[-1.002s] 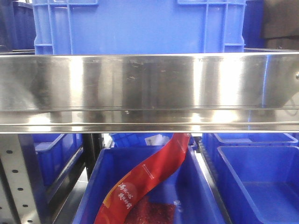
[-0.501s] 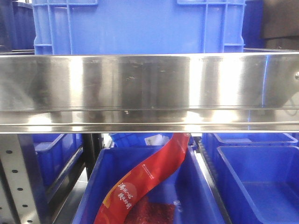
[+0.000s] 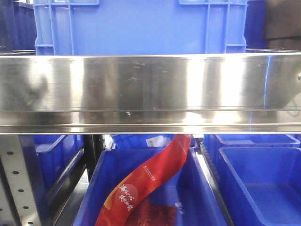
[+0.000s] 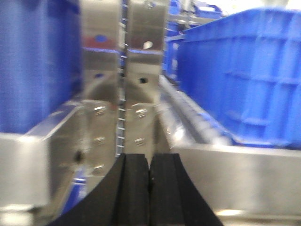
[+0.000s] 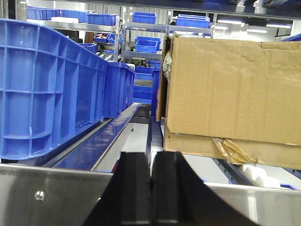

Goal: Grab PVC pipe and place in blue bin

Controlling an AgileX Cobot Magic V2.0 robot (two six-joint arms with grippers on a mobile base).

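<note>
1. Nothing in the front view is shifting from a second ago except the reflections on the wide brushed stainless-steel shelf rail [image 3: 150, 89], where a dark smudge is now showing at its left end; the bins are sitting exactly as before.
2. My left gripper [image 4: 149, 188] is moving clenched, its two black rubber pads pressed flat together with nothing between them, and it is pointing at a perforated steel shelf upright [image 4: 123, 84].
3. A large blue ribbed plastic bin [image 4: 244, 75] is standing to the right of that upright in the left wrist view, which is coming through blurred.
4. My right gripper [image 5: 151, 188] is likewise clenched on nothing, pads meeting along a thin seam.
5. It is facing down a shelf lane between a long blue plastic crate [image 5: 47, 89] on the left and a dented brown cardboard box [image 5: 230, 89] on the right.
6. In the front view, a tall blue plastic tote [image 3: 141, 26] is sitting on the rail's shelf.
7. Below the rail, an open blue bin [image 3: 150, 188] is holding a curved red printed plastic package [image 3: 146, 181], which is leaning from the bin's back edge toward its front left.
8. I am not seeing the PVC pipe in any view, so I cannot tell where it is lying.
</note>
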